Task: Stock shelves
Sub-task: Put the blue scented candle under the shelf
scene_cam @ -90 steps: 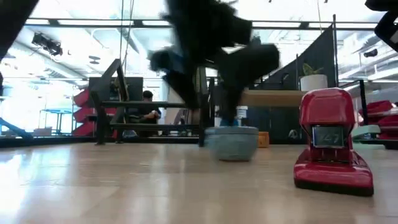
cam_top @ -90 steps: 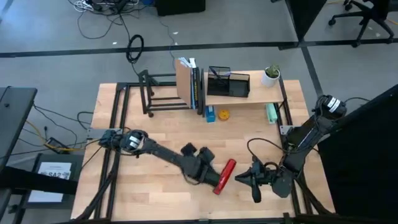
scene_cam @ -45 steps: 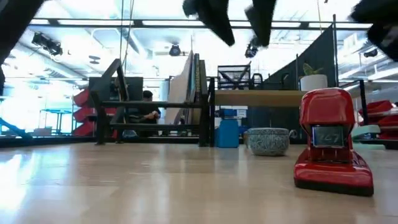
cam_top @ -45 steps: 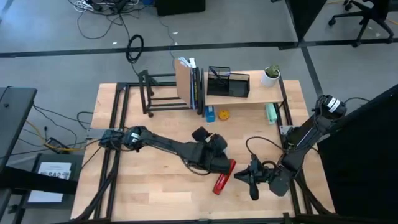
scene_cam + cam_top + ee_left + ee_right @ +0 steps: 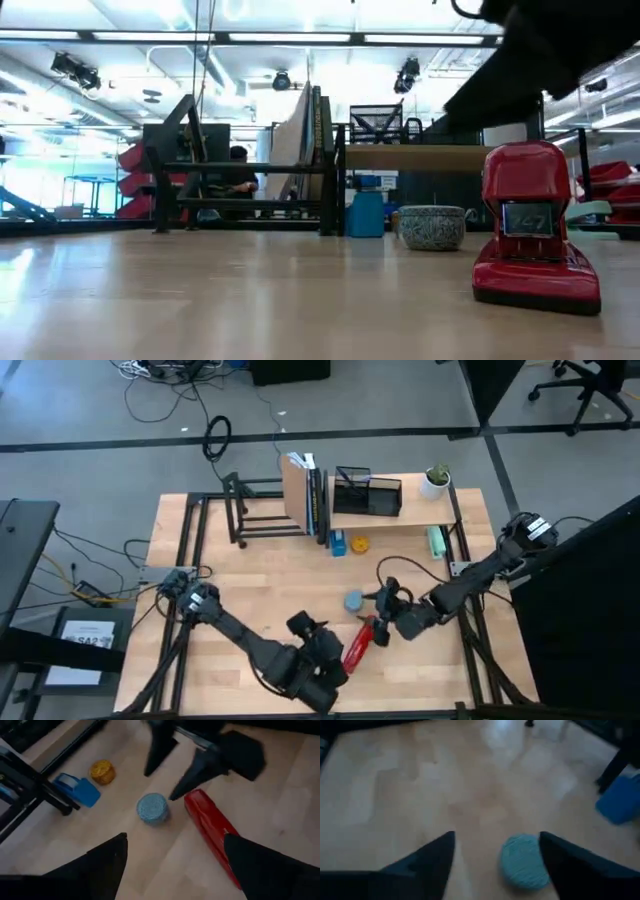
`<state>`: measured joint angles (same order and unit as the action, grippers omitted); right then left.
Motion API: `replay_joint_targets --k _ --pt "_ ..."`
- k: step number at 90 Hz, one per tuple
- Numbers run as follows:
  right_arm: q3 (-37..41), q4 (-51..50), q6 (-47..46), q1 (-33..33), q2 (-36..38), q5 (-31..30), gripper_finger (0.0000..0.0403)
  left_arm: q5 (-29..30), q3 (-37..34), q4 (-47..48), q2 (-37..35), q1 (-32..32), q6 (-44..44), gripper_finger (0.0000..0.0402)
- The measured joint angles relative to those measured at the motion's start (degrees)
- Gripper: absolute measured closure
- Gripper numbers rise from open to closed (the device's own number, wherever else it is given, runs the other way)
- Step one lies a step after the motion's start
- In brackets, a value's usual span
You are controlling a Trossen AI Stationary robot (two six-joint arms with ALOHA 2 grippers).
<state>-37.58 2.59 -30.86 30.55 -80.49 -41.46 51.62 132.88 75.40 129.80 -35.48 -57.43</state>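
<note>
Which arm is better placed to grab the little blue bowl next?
Probably the right. Its pincer is open beside the bowl, which lies just ahead between its fingers. The left pincer sits farther back, near the table's front edge.

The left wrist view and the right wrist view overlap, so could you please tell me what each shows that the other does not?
Only the left wrist view shows the red stapler, the small gold object and the right gripper, its jaws open, reaching toward the bowl. Only the right wrist view shows the bare stretch of wooden tabletop beyond the bowl. Both show the blue-grey bowl and the blue tape dispenser.
</note>
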Motion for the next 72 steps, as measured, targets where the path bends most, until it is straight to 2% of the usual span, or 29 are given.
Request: replay_joint_targets --k 12,25,52,72 --pt "0.00 -0.16 -1.32 -3.40 -0.05 1.43 0.0033 0.70 0.00 -0.02 0.00 -0.44 -0.02 0.0095" --pt "0.00 1.38 -4.24 -5.67 -3.75 2.05 0.0012 0.75 0.00 -0.03 0.00 -0.53 -0.04 0.0095" --pt "0.03 6.69 -7.93 -6.96 -16.35 5.10 0.0029 1.01 0.02 -0.20 0.00 -0.64 0.05 0.0095" --pt "-0.13 8.28 -10.07 -9.93 -18.29 10.44 0.0064 1.01 0.02 -0.08 0.00 -0.64 0.11 0.0095"
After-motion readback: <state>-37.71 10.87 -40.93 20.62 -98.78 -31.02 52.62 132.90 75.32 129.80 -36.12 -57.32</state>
